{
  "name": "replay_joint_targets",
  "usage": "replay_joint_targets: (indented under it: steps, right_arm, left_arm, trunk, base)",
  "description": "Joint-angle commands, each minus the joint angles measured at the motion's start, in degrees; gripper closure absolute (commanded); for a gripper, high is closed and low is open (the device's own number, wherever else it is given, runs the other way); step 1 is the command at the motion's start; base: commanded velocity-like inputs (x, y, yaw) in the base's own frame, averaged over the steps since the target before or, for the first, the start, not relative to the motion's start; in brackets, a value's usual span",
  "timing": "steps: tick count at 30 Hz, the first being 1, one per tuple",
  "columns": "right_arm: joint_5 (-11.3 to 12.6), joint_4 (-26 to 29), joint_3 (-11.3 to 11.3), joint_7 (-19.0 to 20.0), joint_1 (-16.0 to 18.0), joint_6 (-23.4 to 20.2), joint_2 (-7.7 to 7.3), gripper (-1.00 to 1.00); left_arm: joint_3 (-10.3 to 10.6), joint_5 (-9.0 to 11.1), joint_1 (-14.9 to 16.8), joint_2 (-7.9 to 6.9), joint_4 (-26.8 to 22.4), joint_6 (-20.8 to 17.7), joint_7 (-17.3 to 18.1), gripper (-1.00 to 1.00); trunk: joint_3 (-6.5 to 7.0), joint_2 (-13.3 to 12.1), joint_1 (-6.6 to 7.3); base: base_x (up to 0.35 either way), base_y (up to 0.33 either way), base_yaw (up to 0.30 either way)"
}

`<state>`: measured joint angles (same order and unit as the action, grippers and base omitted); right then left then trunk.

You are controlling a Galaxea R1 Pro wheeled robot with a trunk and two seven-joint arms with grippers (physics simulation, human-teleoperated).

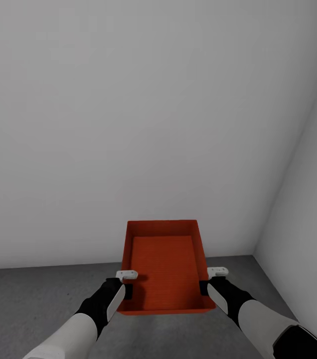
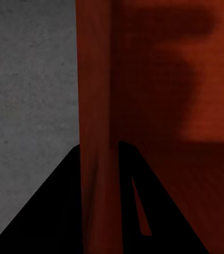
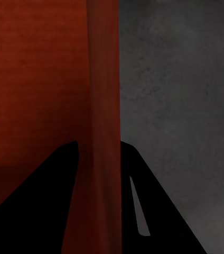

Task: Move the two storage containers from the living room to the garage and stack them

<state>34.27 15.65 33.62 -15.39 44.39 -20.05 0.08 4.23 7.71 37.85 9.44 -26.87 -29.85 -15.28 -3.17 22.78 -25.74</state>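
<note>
While I look down from the head camera, my left gripper (image 1: pixel 128 283) sits on the left long wall of the storage container (image 1: pixel 164 269), near the container's near end, its jaws closed on that wall. In the left wrist view the two dark fingers (image 2: pixel 54 211) straddle the red-orange wall (image 2: pixel 95 132), one outside over the floor (image 2: pixel 30 79), one inside over the ribbed bottom of the container, so the left gripper (image 2: pixel 97 159) is clamped on that wall.

The container is open-topped, with its long axis pointing away from me toward the pale grey wall (image 1: pixel 128 124). It hangs between my two arms above the dark speckled floor (image 1: pixel 24 294), close to the room corner where the side wall (image 1: pixel 308 199) meets the one ahead. I cannot tell whether its underside touches the floor.

To the right of the container, my right gripper (image 1: pixel 209 283) sits on the opposite long wall, level with the left one. The right wrist view shows the right gripper (image 3: pixel 99 159) the same way: fingers (image 3: pixel 165 211) on either side of the container wall (image 3: pixel 104 106), jaws narrow and holding it, with grey floor (image 3: pixel 180 79) on the outer side.
</note>
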Motion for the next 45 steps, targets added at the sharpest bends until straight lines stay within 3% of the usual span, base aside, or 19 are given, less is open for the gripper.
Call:
replay_joint_targets:
  steps: [1, 4, 45]
  right_arm:
    - [0.98, 0.52, 1.27, -0.08, 0.09, 0.01, -0.05, 1.00]
    - [0.98, 0.52, 1.26, -0.08, 0.09, 0.01, -0.07, 1.00]
    - [0.98, 0.52, 1.24, -0.08, 0.09, 0.01, 0.01, 1.00]
  left_arm:
    - [0.60, -1.00, 0.03, -0.13, 1.47, -0.71, -0.86, 1.00]
    - [0.60, -1.02, 0.03, -0.13, 1.47, -0.73, -0.88, 1.00]
    - [0.57, -0.95, 0.03, -0.13, 1.47, -1.26, -0.80, 1.00]
  trunk:
    - [-0.13, 0.14, -0.04]
    - [-0.13, 0.14, -0.04]
    - [-7.49, 16.59, -9.04]
  base:
    - [0.000, 0.000, 0.000]
    - [0.000, 0.000, 0.000]
    - [0.000, 0.000, 0.000]
